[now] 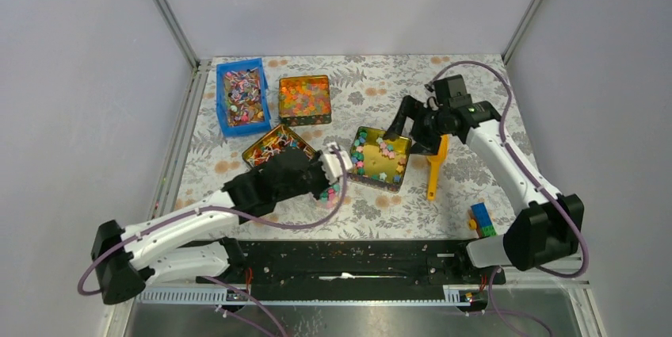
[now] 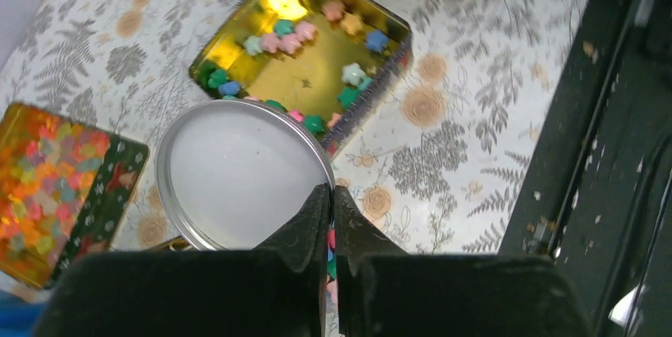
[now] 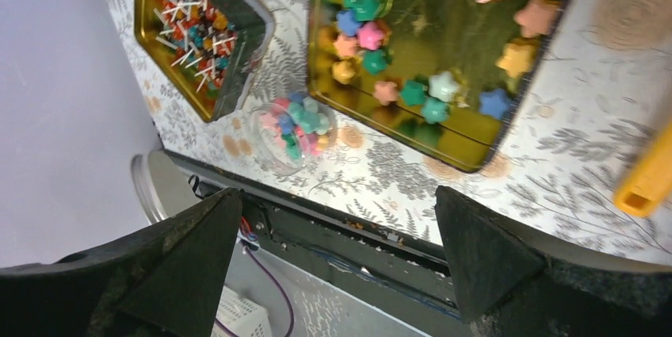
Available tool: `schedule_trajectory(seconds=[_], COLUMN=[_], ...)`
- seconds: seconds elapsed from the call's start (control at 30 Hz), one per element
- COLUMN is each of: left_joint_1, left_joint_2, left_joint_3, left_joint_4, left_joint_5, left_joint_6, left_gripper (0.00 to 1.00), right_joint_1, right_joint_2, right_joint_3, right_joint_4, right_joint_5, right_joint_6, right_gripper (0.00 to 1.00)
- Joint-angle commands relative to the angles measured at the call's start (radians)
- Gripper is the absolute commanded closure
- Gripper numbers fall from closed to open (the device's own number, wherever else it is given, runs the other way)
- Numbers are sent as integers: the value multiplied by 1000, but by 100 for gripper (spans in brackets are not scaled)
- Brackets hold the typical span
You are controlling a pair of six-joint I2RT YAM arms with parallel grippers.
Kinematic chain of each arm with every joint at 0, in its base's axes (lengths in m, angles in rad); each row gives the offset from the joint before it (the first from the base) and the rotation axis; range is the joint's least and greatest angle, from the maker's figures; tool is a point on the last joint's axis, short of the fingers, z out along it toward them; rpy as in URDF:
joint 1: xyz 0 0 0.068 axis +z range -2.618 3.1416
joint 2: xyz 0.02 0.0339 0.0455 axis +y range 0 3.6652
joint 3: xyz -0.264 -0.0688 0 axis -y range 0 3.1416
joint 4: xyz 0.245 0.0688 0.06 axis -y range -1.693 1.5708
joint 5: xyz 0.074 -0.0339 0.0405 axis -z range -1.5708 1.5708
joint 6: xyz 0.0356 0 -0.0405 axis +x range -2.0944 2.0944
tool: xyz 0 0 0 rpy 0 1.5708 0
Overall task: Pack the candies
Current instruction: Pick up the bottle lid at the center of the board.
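Pinching rim of round silver-edged lid (image 2: 238, 170), left gripper (image 2: 331, 194) clamped shut on it, near small clear jar (image 3: 295, 127). Right gripper (image 3: 337, 198) spread wide, empty, hovering over gold tin (image 2: 305, 79) mid-table (image 1: 475, 115). Candies (image 3: 372, 36), pastel stars, scattered in tin; more fill jar, just beside tin's corner toward table's near edge.

We see the worktop (image 1: 372, 83) bright and evenly lit from overhead, with soft, short shadows beside the arms. In the left wrist view, glare burns out a corner of the gold tin (image 2: 293, 83), the lid looks milky, and the left end effector (image 2: 331, 190) is black and blurred. The right end effector (image 3: 337, 194) is equally dark and soft-edged up close.
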Motion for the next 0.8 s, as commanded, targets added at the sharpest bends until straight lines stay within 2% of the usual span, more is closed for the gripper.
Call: schedule_trajectory(seconds=[0.0, 0.27, 0.57, 0.77], left_joint_1=[81, 204, 349, 441], left_joint_2=[-115, -235, -214, -212], left_joint_3=[-96, -238, -334, -443], left_joint_4=[226, 434, 638, 882], left_joint_5=[45, 59, 169, 267], left_joint_6=[-227, -500, -750, -898], left_gripper=[100, 100, 100, 100], right_joint_1=[82, 169, 170, 170], right_joint_2=[60, 137, 119, 88], right_joint_3=[71, 130, 121, 106], right_joint_4=[72, 111, 111, 133], right_joint_5=[-63, -122, -149, -171], right_joint_6=[38, 69, 55, 75], right_gripper=[1, 1, 1, 1])
